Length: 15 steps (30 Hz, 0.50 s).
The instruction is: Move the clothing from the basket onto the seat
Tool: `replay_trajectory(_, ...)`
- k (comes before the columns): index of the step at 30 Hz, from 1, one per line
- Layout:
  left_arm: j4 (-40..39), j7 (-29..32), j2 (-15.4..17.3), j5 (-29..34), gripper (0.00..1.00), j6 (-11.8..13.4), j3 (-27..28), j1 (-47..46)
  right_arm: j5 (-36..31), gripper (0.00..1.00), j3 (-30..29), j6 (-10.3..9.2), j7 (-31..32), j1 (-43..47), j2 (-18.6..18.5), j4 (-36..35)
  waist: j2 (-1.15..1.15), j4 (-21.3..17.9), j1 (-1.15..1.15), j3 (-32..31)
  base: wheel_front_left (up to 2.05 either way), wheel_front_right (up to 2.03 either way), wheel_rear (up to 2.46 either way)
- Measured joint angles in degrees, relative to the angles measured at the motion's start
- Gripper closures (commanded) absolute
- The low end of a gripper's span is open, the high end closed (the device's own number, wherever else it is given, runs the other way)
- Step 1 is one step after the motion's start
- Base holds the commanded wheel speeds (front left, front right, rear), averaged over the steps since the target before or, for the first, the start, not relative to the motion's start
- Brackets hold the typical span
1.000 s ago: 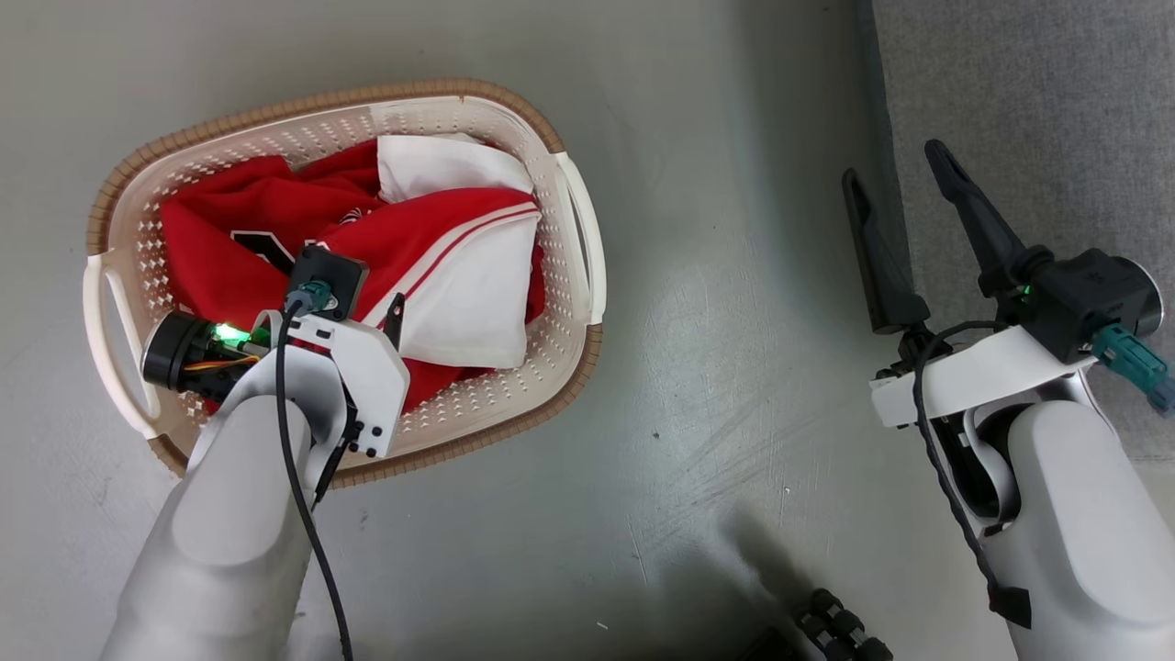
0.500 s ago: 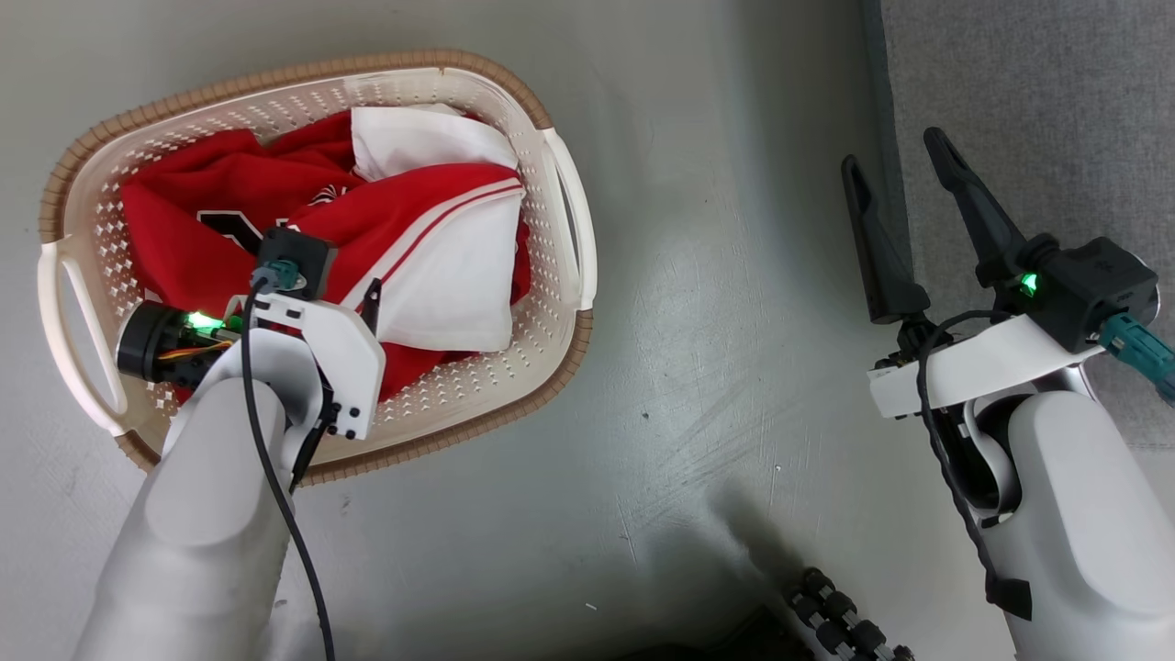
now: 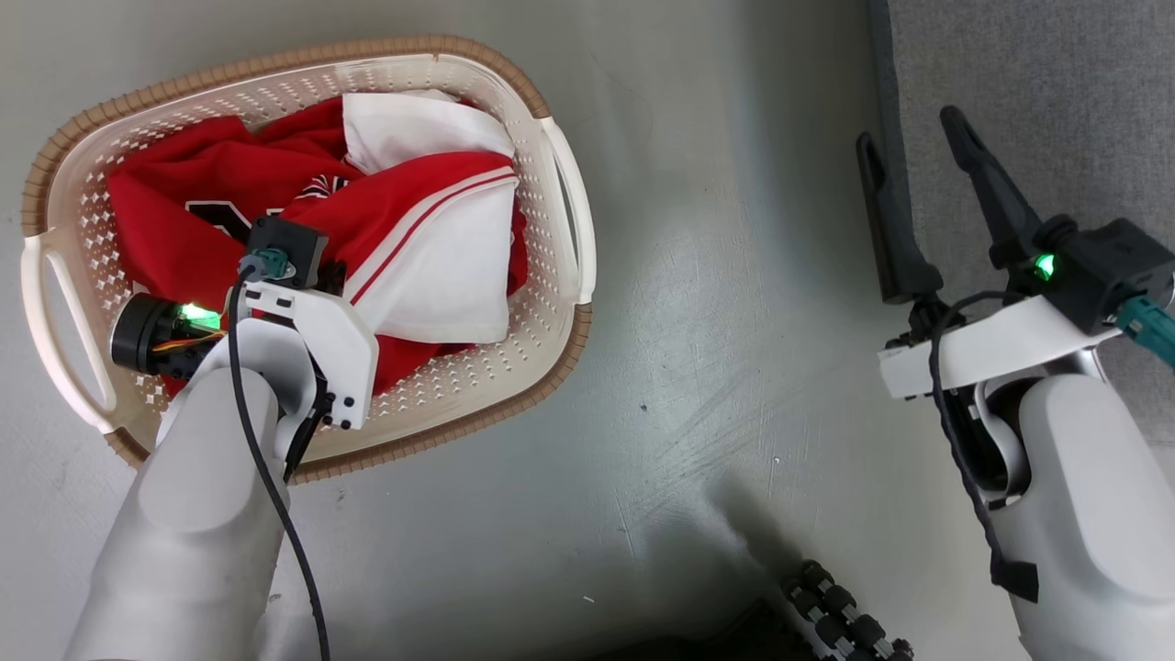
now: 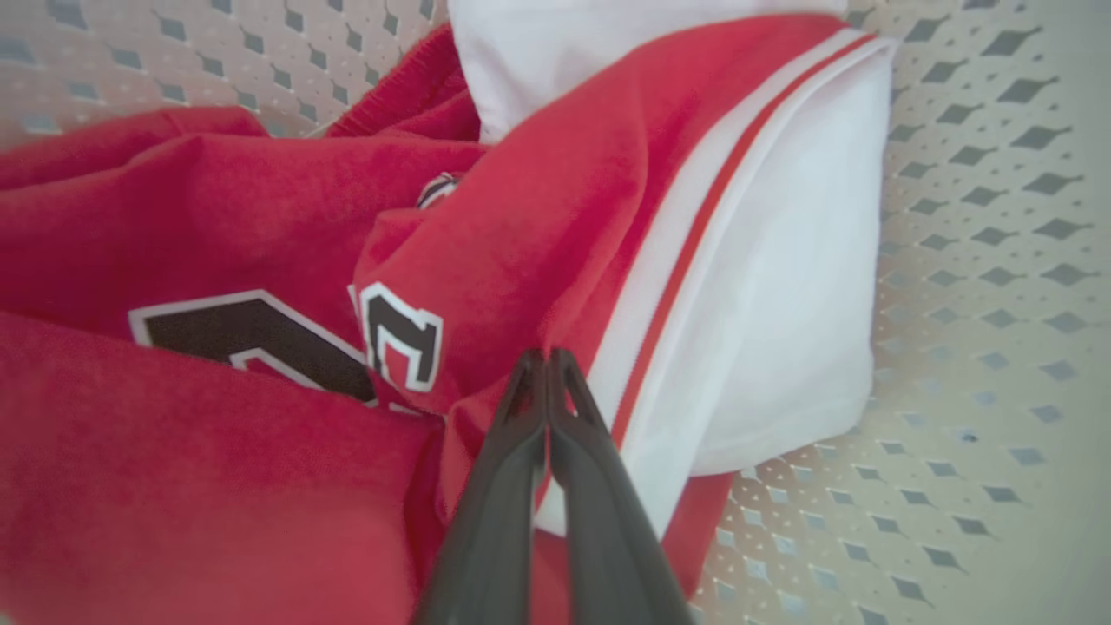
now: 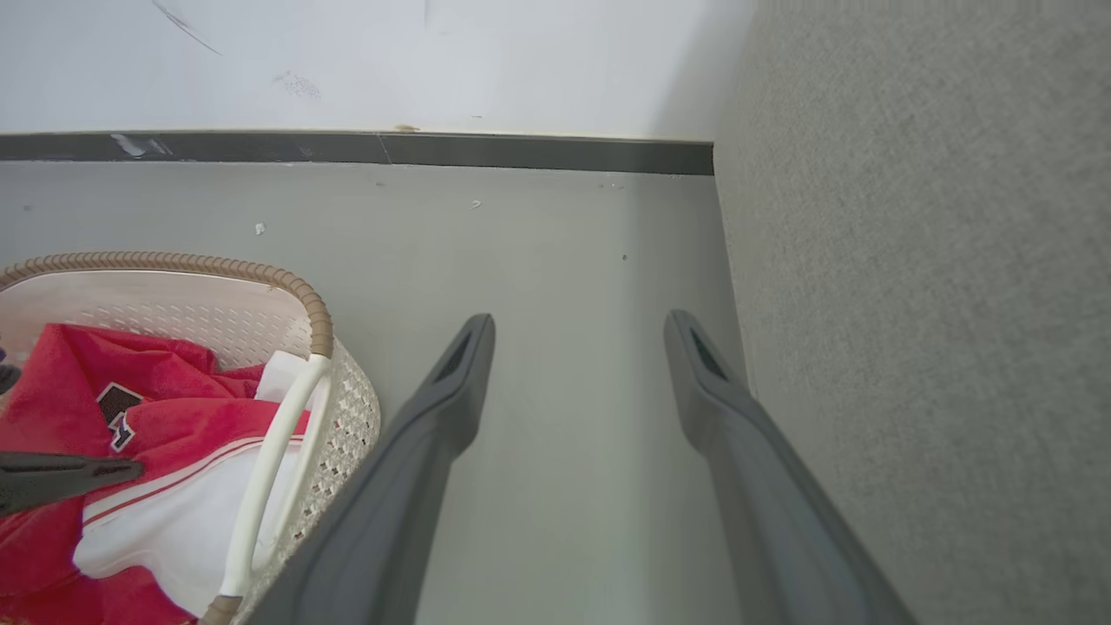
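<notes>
Left gripper (image 4: 548, 363), pinched shut on a red fold of the jersey (image 4: 555, 191), probably grips enough of this soft, light, sagging cloth.

Black white-edged characters (image 4: 401, 337) on red jersey (image 4: 555, 200), folded, perhaps digits, unreadable

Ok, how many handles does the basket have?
2. One white handle sits at the basket's left end in the head view, the other at its right end, toward the grey sofa. None looks hidden.
</notes>
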Motion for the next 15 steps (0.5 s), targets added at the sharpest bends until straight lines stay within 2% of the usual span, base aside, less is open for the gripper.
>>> replay_trajectory(15, -1.11, -8.87, -0.35, -3.18, 1.0, -0.21, 2.49, -0.14, -1.54, 0.0, 1.14, 0.0, -0.16, -3.61, -0.01, 0.02, 0.0, 2.09, 0.0, -2.8, 0.0, 0.0, 0.0)
